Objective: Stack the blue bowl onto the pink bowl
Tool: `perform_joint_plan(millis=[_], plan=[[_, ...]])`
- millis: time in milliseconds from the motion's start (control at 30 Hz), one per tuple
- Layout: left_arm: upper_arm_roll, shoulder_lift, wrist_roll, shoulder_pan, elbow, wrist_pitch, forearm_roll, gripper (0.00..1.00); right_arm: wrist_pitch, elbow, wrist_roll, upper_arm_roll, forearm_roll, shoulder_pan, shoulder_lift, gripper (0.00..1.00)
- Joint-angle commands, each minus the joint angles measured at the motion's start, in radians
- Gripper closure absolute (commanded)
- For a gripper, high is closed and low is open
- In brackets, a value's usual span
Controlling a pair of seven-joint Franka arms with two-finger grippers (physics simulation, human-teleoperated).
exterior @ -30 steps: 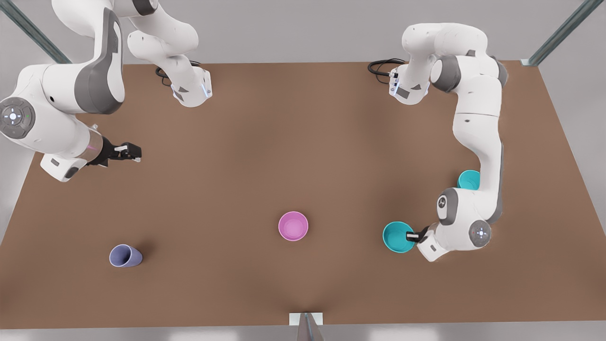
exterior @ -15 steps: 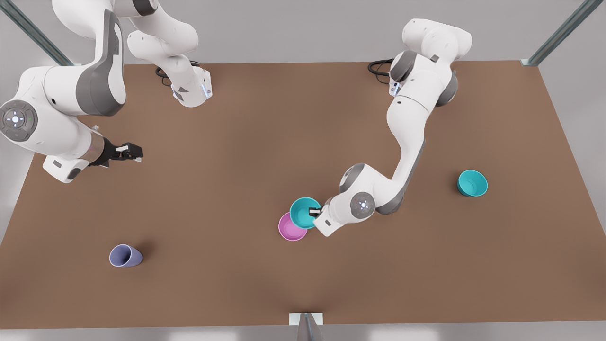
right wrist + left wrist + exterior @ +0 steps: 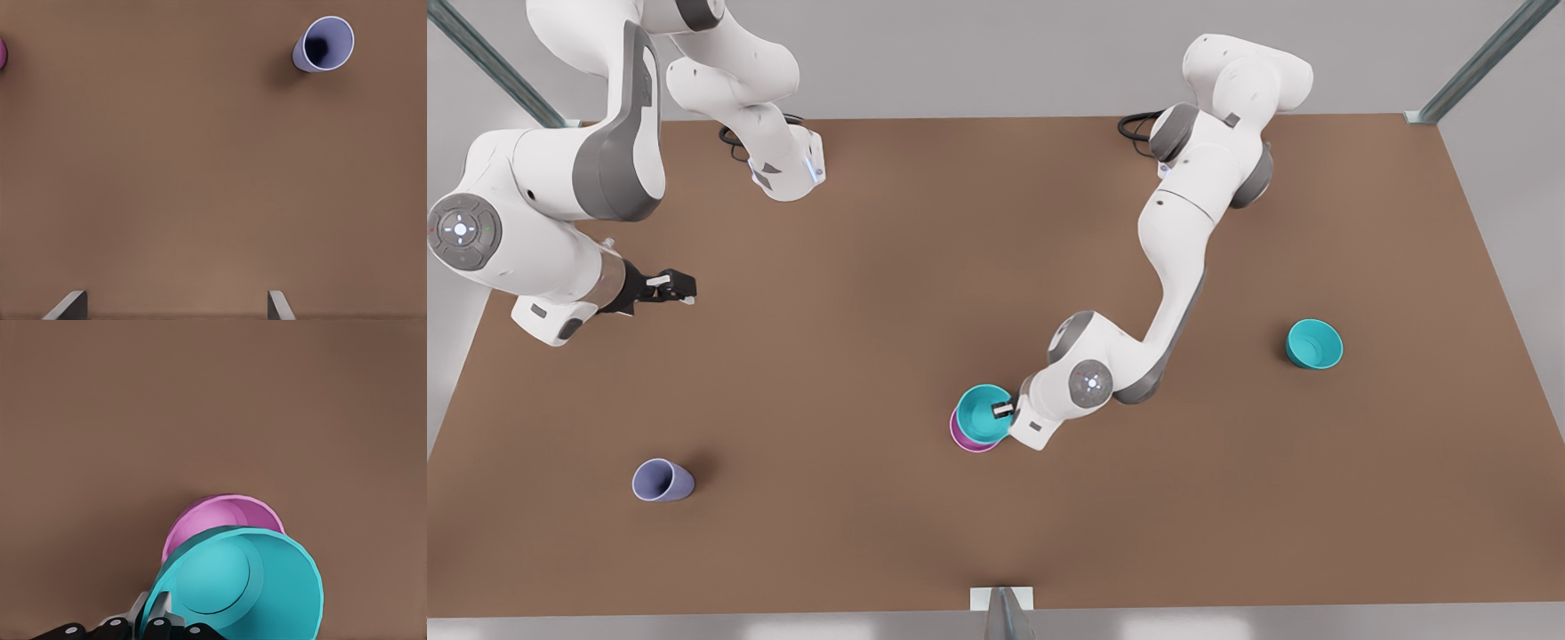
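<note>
Gripping the blue bowl (image 3: 982, 412) by its rim with the left gripper (image 3: 1003, 410), holding it over the pink bowl (image 3: 963, 437) near the middle of the brown worktop (image 3: 996, 267), slightly offset. Judging lowering and release as remaining. Waiting toward the worktop's left edge in the front view: right gripper (image 3: 676, 287), fingers parted. Resting farther out: lavender cup (image 3: 662, 481), second teal bowl (image 3: 1313, 344). Enclosing beyond: grey walls, metal frame struts (image 3: 1480, 62).

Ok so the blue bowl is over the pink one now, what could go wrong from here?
1. The blue bowl, pinched at its rim by the left gripper, sits off-centre over the pink bowl; released now, it may tilt or slide off.
2. Lowering misaligned could shove the pink bowl.
The right gripper waits far away.
</note>
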Motion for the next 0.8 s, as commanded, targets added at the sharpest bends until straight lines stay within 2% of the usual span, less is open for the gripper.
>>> perform_joint_plan(millis=[0, 467, 500, 533, 633, 667, 700, 767], plan=[[0.000, 0.002, -0.217, -0.002, 0.001, 0.032, -0.003, 0.79, 0.001, 0.001, -0.007, -0.001, 0.001, 0.001, 0.001, 0.00], [-0.004, 0.018, -0.217, -0.010, -0.007, 0.060, -0.012, 0.79, 0.001, 0.001, -0.007, -0.001, 0.001, 0.001, 0.001, 0.00], [-0.004, 0.018, -0.216, -0.010, -0.007, 0.058, -0.012, 0.71, 0.001, 0.001, -0.007, 0.000, 0.001, 0.001, 0.001, 0.00], [-0.004, 0.018, -0.207, -0.010, -0.009, 0.051, -0.012, 0.00, 0.001, 0.001, -0.007, 0.000, 0.001, 0.001, 0.001, 0.00], [0.000, 0.009, -0.207, 0.015, -0.010, -0.086, -0.003, 0.00, 0.002, 0.001, -0.007, 0.000, 0.001, 0.000, 0.001, 0.00], [0.009, -0.040, -0.200, 0.047, -0.010, -0.236, 0.028, 0.00, 0.002, 0.001, -0.007, 0.000, 0.001, 0.001, 0.002, 0.00], [0.009, -0.151, -0.052, 0.147, -0.009, -0.498, 0.095, 0.00, 0.002, 0.001, -0.007, 0.000, 0.001, 0.000, 0.002, 0.00], [0.007, -0.335, 0.161, 0.269, -0.009, -0.768, 0.188, 0.00, 0.002, 0.001, -0.007, 0.000, 0.001, 0.001, 0.002, 0.00]])
